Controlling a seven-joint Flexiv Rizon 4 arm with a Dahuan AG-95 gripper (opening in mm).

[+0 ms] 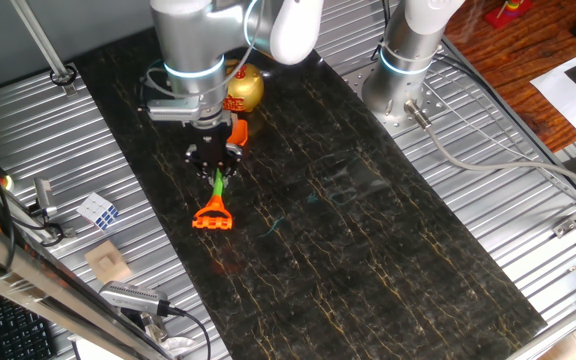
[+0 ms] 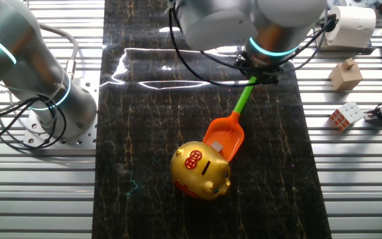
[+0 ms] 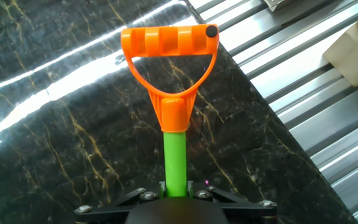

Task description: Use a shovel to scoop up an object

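The shovel has an orange blade, a green shaft and an orange D-handle. My gripper is shut on the green shaft, which shows clamped between the jaws in the hand view, with the handle pointing away. The blade tip rests against the gold piggy-bank figurine, which sits on the black marble mat. In one fixed view the figurine is partly hidden behind my arm.
A small puzzle cube and a tan wooden block lie on the metal slats beside the mat; they also show in one fixed view, the cube and the block. A second arm's base stands near the mat. A paper roll stands at the back.
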